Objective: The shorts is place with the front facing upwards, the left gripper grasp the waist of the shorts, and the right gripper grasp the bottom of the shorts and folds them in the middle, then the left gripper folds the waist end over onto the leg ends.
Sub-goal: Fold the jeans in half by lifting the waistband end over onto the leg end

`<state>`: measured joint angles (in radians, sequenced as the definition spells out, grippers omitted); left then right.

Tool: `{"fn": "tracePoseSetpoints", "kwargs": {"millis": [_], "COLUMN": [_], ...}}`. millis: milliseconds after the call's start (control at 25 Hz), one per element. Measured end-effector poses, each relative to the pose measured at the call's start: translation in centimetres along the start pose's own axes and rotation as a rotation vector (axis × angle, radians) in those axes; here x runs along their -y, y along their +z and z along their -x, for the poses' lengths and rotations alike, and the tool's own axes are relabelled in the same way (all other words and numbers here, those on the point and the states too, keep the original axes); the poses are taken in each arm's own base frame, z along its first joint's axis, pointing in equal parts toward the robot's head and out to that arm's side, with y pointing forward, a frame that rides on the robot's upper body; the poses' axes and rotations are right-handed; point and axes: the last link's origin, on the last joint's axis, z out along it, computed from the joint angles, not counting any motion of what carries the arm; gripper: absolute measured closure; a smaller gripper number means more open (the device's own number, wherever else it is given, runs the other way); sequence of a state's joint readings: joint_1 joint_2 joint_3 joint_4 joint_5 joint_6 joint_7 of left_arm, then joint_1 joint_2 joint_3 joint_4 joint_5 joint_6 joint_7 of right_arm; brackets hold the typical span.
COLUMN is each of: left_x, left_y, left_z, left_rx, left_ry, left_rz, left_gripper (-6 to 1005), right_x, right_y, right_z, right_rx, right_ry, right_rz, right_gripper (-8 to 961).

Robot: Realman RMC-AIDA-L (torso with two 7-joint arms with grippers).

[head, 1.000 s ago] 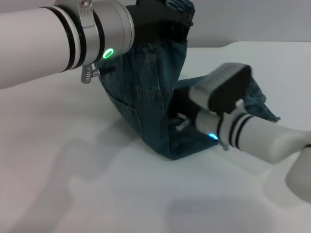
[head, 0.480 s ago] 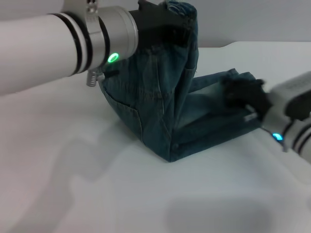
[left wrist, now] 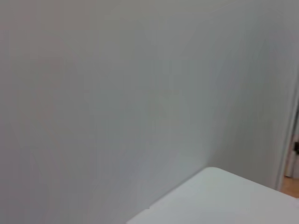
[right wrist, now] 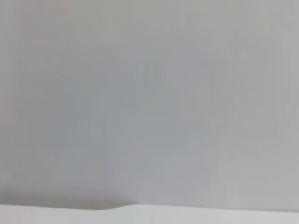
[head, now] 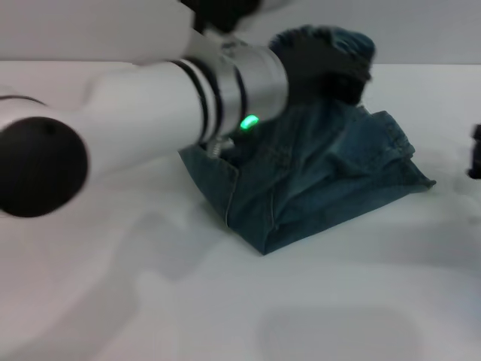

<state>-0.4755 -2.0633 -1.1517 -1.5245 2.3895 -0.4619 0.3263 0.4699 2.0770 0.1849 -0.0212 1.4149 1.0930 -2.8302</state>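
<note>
White tabletop (head: 225, 301), broad and plain, carrying everything in the head view; a corner of it also in the left wrist view (left wrist: 224, 196), under a grey wall (left wrist: 117, 93), and a strip of it in the right wrist view. Thick white-silver cylindrical left arm (head: 135, 120) with black rings and a green light, reaching across from the left over the cloth. Long blue-green denim shorts (head: 316, 180), folded lengthwise, in a heap at mid-tabletop: near folded corner flat on the surface, far end lifted into a hump. Ragged, frayed leg hems (head: 406, 162) flat on the tabletop to the right. Black two-fingered left hand (head: 327, 68) above the heap, clenched on the raised denim at the top, fingers buried in the cloth. Small black right hand (head: 475, 154), a sliver at the right edge, clear of the shorts; open or closed impossible to tell.
</note>
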Motion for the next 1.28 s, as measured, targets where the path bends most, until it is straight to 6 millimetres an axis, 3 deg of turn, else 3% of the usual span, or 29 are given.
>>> {"fn": "tracePoseSetpoints", "kwargs": {"millis": [240,600,1000,1280], "left_x": [-1.2,-2.6,-3.0,-3.7], "left_y": [1.7,3.0,3.9,5.7], "left_z": [0.9,1.6,1.2,1.6], "left_rx": [0.003,-0.047,-0.029,0.117], "left_ry": [-0.019,-0.023,0.033,0.176], "left_rz": [0.041,0.057,0.077,0.142], "left_gripper": [898,893,442,310], "right_x": [1.4,1.1,0.7,0.4], "right_y": [-2.6,-2.8,-3.0,-3.1], "right_z": [-0.8,-1.0,-0.7,-0.8], "right_rx": [0.02,0.019,0.045,0.051], "right_ry": [0.019,0.02,0.032,0.042], "right_rz": [-0.054,-0.038,-0.025,-0.021], "right_gripper": [954,953,953,954]}}
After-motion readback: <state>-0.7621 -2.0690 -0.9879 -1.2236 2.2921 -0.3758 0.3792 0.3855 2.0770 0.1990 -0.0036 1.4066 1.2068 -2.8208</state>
